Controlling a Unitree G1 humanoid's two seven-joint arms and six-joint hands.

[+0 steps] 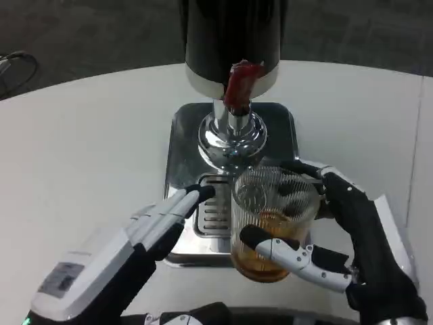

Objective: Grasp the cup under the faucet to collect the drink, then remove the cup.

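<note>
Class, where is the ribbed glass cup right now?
In the head view the cup sits low and right of centre, gripped by the right hand, over the drip tray just in front of the dispenser's faucet.

**No readable text**

A small grey label sits on the white back of the left robot hand (101,261), but its print is too blurred to read. Nothing else carries legible words, numbers, brands or signs.

left hand (152,227) fingers extended, right hand (338,237) fingers wrapped
</note>
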